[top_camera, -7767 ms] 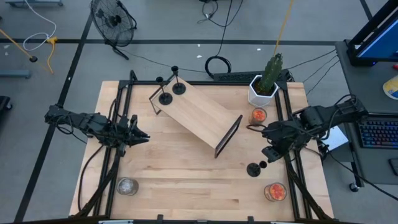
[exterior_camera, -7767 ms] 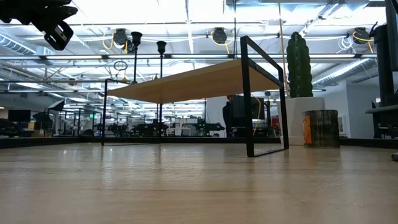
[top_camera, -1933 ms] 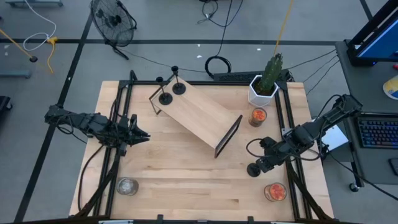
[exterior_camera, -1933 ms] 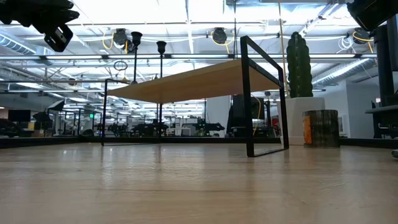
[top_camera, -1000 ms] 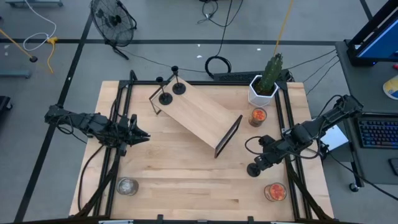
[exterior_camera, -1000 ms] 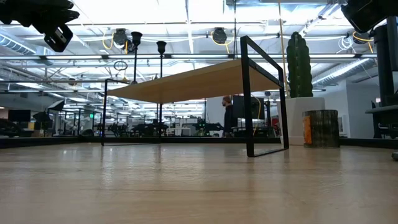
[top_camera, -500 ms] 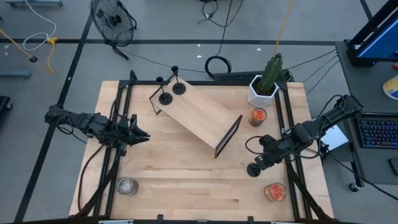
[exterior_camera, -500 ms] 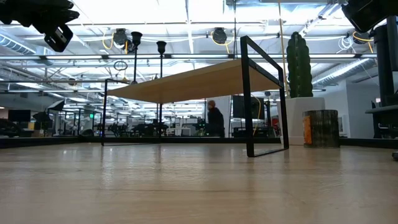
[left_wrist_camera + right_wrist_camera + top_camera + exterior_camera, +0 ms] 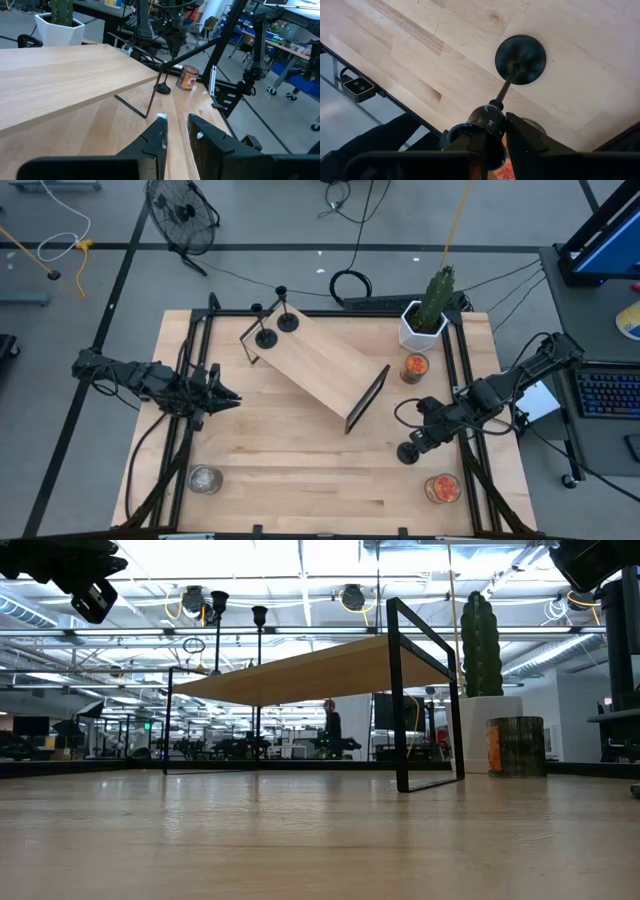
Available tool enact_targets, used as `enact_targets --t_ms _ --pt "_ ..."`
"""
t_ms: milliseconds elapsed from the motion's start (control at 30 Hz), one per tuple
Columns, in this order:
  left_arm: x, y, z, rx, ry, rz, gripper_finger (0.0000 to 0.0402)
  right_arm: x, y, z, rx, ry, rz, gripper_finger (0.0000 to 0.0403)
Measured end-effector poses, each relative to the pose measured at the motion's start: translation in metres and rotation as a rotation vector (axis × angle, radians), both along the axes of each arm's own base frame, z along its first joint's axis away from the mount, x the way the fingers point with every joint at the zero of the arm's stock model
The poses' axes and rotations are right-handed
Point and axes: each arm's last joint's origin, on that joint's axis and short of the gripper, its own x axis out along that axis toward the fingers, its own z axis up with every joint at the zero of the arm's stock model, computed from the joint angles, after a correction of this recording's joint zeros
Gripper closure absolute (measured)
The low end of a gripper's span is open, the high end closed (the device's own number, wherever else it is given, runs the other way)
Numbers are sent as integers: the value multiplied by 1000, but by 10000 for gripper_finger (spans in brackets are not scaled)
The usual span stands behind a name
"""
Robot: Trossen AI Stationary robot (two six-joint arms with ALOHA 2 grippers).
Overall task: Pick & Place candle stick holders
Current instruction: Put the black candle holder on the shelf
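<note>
Two black candle stick holders [image 9: 266, 337] [image 9: 288, 322] stand on their disc bases on the far left end of a wooden shelf [image 9: 320, 360]; they also show in the low view [image 9: 218, 602] [image 9: 259, 616]. A third holder [image 9: 407, 452] stands on the table at the right, its disc base [image 9: 520, 59] on the wood. My right gripper [image 9: 419, 443] is down at its top, part open. My left gripper [image 9: 232, 399] hovers part open and empty at the table's left side, pointing right [image 9: 177, 131]. My right gripper has its two fingertips at the holder's small cup top [image 9: 487, 119], coming from above and slanting in from the table's right. The stem [image 9: 505, 87] runs down from the fingers to the disc base, which rests on the table.
A potted cactus [image 9: 432, 305] stands at the far right. An orange jar [image 9: 415, 366] is beside it, another orange jar [image 9: 442, 487] near the right front, and a glass jar [image 9: 204, 478] at the left front. The shelf's black end frame [image 9: 368, 398] stands mid-table.
My right arm has come down to the third holder's top; neither my left arm nor any holder has visibly moved. A person in the room behind the table has walked toward the left in the low view.
</note>
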Motion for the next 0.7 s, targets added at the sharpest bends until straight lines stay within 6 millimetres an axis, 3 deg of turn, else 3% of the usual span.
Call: enact_targets --t_ms 700 --pt "0 0 0 -1 0 0 321 0 0 0 3 6 -20 358"
